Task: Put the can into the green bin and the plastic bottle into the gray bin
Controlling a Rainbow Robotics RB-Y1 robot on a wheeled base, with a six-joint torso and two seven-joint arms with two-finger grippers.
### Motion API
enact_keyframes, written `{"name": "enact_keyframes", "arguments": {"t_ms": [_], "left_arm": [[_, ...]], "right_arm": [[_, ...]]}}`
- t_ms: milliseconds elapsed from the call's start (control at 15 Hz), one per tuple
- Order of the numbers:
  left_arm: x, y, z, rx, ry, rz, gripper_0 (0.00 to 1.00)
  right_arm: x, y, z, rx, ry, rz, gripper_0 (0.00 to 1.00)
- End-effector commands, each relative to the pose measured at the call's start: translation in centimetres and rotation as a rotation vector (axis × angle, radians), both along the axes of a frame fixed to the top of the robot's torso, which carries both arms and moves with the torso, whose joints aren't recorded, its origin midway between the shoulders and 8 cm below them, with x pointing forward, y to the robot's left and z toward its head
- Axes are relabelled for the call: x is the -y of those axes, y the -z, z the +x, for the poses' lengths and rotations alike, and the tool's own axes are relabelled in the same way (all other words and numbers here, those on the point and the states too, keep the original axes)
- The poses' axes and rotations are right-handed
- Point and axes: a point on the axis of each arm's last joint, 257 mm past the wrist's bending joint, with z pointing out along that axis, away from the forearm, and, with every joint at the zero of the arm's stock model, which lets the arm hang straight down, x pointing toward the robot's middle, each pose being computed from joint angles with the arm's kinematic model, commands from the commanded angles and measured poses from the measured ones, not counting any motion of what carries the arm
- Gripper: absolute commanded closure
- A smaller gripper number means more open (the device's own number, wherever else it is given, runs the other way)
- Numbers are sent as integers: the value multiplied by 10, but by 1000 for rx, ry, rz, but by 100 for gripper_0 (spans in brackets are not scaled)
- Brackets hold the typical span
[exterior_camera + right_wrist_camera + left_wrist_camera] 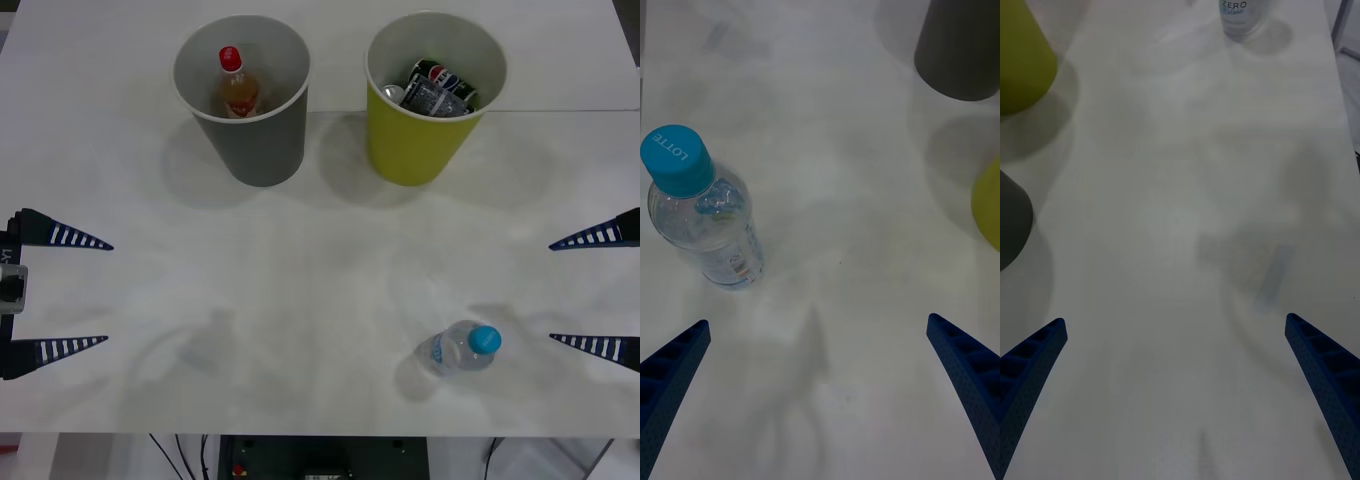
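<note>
Colours we see on the white table point(300, 300)

We see a dark gray tapered bin point(255, 140) with paler inside, a yellow-green tapered bin point(415, 145), a clear plastic bottle point(455, 350) capped light blue, and blue ribbed fingers point(75, 239).

Lighting: bright, even, overhead; no glare.
Soft shadows beside gray bin point(243, 97) & green bin point(432, 92); faint smudged shadow betw. left gripper point(1176, 352) fingers, slightly blurred.

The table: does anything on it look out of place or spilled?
Nothing is spilled. The clear plastic bottle stands upright and alone on the table, outside both bins. The gray bin holds an orange-liquid bottle; the green bin holds cans.
</note>
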Motion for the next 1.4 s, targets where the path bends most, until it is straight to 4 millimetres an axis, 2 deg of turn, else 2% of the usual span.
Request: {"name": "enact_keyframes", "arguments": {"t_ms": [67,267,733,1000,1400], "left_arm": [[0,0,0,0,0,0,0],[0,0,0,0,0,0,0],[0,0,0,0,0,0,0],[0,0,0,0,0,0,0],[0,0,0,0,0,0,0]], "right_arm": [[-1,2,0,0,4,10,0],[1,-2,1,17,-10,-5,0],[23,25,-12,1,-109,9,0],[11,47,-14,19,-139,79,0],[-14,82,-15,-46,-122,259,0]]}}
